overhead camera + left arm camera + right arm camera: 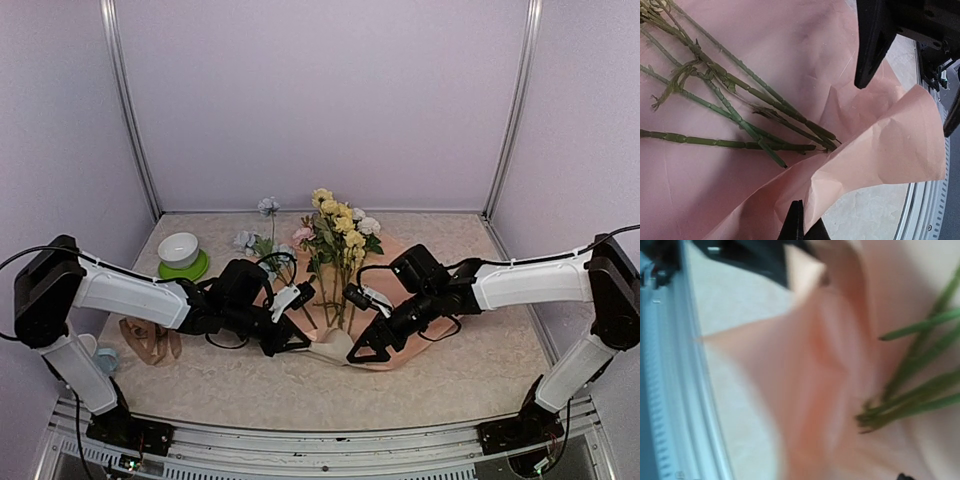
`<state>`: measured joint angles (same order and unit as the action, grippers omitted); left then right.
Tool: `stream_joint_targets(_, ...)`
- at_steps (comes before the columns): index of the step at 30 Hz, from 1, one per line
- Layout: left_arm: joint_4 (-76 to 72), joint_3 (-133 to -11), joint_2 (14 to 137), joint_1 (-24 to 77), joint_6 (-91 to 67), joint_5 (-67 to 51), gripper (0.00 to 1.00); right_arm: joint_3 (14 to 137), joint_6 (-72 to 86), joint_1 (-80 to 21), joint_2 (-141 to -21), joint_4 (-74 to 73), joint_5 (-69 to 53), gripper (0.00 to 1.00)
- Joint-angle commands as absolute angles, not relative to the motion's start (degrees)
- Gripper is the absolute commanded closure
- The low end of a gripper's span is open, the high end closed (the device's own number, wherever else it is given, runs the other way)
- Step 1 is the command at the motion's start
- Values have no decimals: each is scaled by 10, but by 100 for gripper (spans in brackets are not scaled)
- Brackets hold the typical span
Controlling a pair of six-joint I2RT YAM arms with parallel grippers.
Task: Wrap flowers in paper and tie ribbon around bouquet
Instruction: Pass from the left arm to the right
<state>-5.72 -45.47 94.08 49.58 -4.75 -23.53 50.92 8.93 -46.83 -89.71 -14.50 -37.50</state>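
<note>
The thin pinkish-beige paper sheet (880, 150) lies on the marbled cream counter (470, 370) under the long-stemmed artificial flowers (338, 232). The left end effector (801, 222) pinches its lifted near corner. The right end effector (368, 350) stands spread beside that fold.

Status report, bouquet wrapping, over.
Left gripper shut on thin pink-beige paper sheet. Right gripper open beside fold. Green-stemmed artificial flowers lying on it. Tan ribbon untouched.
</note>
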Motion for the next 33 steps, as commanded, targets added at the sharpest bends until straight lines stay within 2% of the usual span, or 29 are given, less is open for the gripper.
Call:
stream_joint_targets(1,-61,-478,952,491,-57,-262,100,517,54,-466,-916,-146,-306,19)
stream_joint_targets(6,-60,-482,951,491,-54,-262,100,489,57,-467,-915,-120,-341,21)
stream_joint_targets(8,-61,-483,950,491,-55,-262,100,480,58,-477,-899,-113,-343,19)
stream_joint_targets(13,-59,-485,948,491,-54,-263,100,441,64,-520,-830,-72,-281,19)
stream_joint_targets(16,-58,-483,945,491,-51,-265,100,413,86,-528,-802,-21,-240,23)
stream_joint_targets(22,-60,-479,932,491,-45,-268,100,420,122,-532,-838,38,-221,40)
stream_joint_targets(27,-64,-467,920,491,-43,-270,100,434,126,-534,-874,38,-231,65)
stream_joint_targets(30,-70,-461,915,492,-46,-276,100,437,120,-535,-869,26,-246,99)
stream_joint_targets(31,-68,-459,911,492,-47,-282,98,437,115,-535,-861,22,-254,100)
stream_joint_targets(32,-66,-456,904,493,-47,-291,82,435,109,-534,-851,15,-264,100)
stream_joint_targets(33,-64,-449,892,496,-47,-302,61,432,100,-535,-841,6,-274,100)
